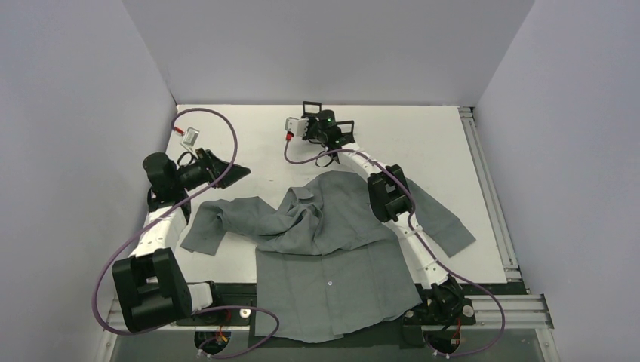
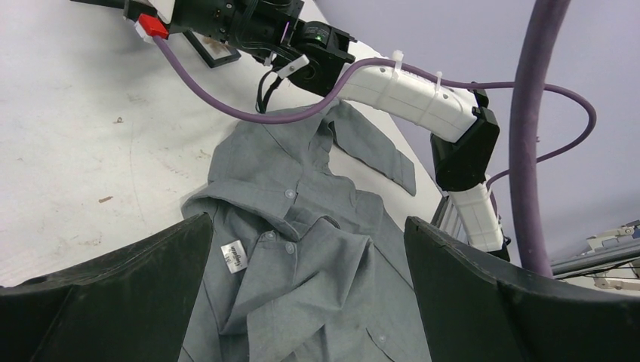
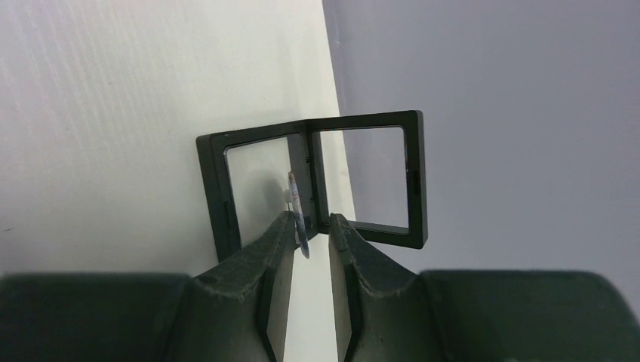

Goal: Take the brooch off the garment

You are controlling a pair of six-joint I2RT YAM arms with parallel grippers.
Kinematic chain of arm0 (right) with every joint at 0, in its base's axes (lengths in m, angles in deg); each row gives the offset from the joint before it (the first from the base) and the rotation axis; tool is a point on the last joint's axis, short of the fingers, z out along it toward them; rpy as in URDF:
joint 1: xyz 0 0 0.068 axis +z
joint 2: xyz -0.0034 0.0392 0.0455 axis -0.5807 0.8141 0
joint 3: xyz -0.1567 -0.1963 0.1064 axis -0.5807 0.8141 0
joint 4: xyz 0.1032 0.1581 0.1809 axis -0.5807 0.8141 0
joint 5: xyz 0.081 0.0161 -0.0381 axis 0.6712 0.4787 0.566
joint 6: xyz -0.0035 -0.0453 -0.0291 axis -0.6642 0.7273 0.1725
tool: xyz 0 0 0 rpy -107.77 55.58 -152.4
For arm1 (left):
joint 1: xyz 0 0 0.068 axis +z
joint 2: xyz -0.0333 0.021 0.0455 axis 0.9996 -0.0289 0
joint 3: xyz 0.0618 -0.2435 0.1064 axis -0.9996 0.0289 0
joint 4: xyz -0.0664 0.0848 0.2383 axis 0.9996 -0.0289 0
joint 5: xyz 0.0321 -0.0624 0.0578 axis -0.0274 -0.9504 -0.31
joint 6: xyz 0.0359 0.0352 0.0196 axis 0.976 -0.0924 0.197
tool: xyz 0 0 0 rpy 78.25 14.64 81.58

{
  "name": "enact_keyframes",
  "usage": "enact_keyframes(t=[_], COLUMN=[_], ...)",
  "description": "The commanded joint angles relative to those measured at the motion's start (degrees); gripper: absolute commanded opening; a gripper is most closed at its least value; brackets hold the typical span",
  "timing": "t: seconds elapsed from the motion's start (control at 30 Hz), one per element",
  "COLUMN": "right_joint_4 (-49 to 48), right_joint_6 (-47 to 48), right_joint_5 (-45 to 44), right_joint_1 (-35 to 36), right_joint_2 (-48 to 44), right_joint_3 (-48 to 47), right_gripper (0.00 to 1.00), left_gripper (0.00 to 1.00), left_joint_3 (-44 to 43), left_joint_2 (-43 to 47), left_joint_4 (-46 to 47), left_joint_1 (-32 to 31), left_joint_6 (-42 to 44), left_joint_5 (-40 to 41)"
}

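Right gripper [image 3: 311,219] jaws, parted a sliver, hover at an open black hinged box [image 3: 362,121] on the white surface [image 1: 423,143]. The brooch [image 3: 297,211] stands edge-on against one finger. Left gripper [image 2: 306,226] jaws gape empty above the grey garment [image 2: 317,302].

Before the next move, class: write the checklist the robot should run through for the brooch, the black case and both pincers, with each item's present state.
1. brooch off the garment: ok, it stands edge-on between the right pincer fingers.
2. Grip on the brooch firm: cannot tell, a gap shows beside the disc.
3. black case open: ok, both halves are spread just beyond the fingertips.
4. Case halves empty: ok.
5. left pincer open and empty: ok, over the garment.
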Motion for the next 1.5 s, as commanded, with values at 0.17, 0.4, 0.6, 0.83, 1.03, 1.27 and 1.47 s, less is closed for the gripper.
enact_keyframes(t=[0.17, 0.4, 0.6, 0.83, 1.03, 1.27, 1.47], right_joint_4=[-3.3, -4.5, -5.1, -5.8, -7.2, 0.2, 20.0], right_joint_6=[-2.4, -4.2, -6.3, -9.0, -12.1, -18.9, -22.8], right_joint_5=[3.9, 4.8, 5.6, 6.6, 7.6, 7.6, 7.2], right_joint_1=[0.8, 1.6, 2.1, 2.9, 4.0, 3.0, 1.1], right_joint_2=[-6.3, -7.3, -9.1, -11.2, -17.7, -33.0, -48.5], right_joint_3=[1.7, 2.4, 3.7, 4.9, 11.1, 23.2, 33.0], right_gripper=[0.21, 0.24, 0.27, 0.31, 0.39, 0.49, 0.53], left_gripper=[0.96, 0.96, 0.96, 0.96, 0.96, 0.96, 0.97], left_joint_3=[0.5, 0.8, 1.2, 1.2, 0.9, -9.6, -16.8], left_joint_2=[-0.2, -0.2, -0.3, -0.3, -0.1, 2.2, -1.1], left_joint_4=[4.1, 5.1, 6.8, 7.6, 6.7, -33.0, -52.5], left_joint_1=[0.8, 1.5, 1.5, 1.5, 1.8, 2.3, 1.9], left_joint_6=[-0.7, -1.5, -2.9, -3.5, -1.6, 30.9, 53.9], left_joint_5=[-1.5, -2.1, -2.1, -2.0, -1.6, 5.9, 14.4])
